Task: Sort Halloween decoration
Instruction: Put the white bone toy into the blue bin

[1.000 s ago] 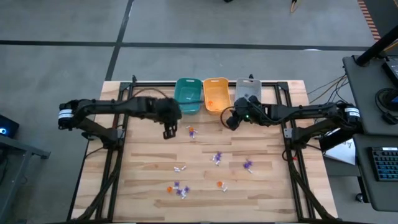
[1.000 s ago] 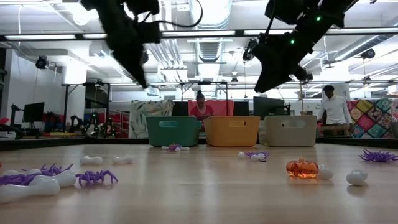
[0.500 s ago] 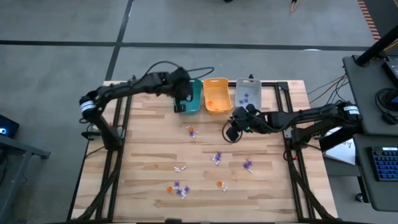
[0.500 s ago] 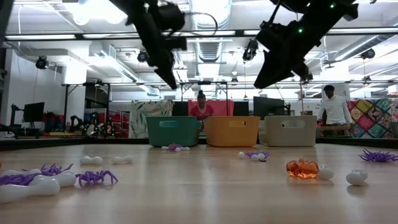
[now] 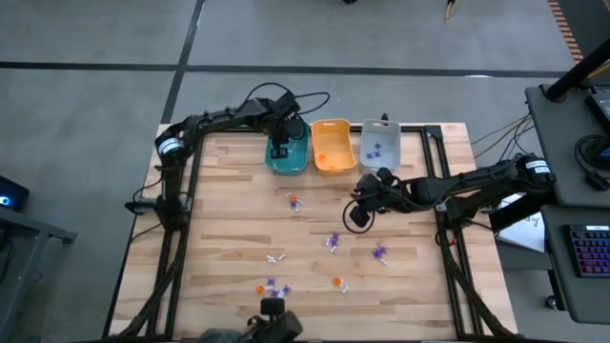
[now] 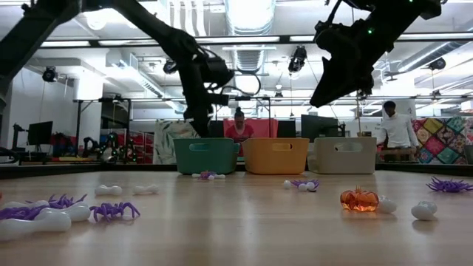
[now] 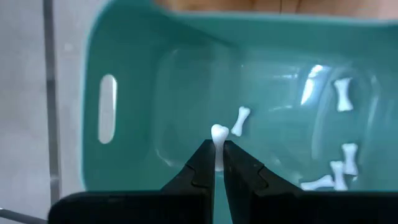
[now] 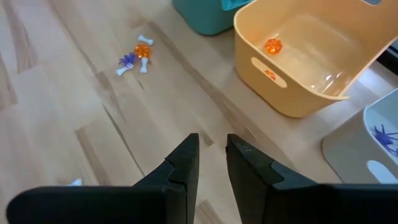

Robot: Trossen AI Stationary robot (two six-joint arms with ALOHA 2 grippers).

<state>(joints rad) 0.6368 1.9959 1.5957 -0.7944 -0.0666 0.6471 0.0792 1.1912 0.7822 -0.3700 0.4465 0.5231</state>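
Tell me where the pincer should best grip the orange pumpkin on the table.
The pumpkin is round and sits upright, a white piece touching one side. Probably best from straight above, closing across its widest part on the sides free of that piece.

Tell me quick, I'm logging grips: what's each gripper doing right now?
Left gripper: shut on a white bone, above the teal bin.
Right gripper: open, holding nothing, over the table.

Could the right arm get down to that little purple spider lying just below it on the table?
Probably yes. The right gripper hangs empty and slightly open over bare wood, and the purple spider lies close by with only small trinkets around it. Nothing stands between them; the left gripper is far off over the teal bin.
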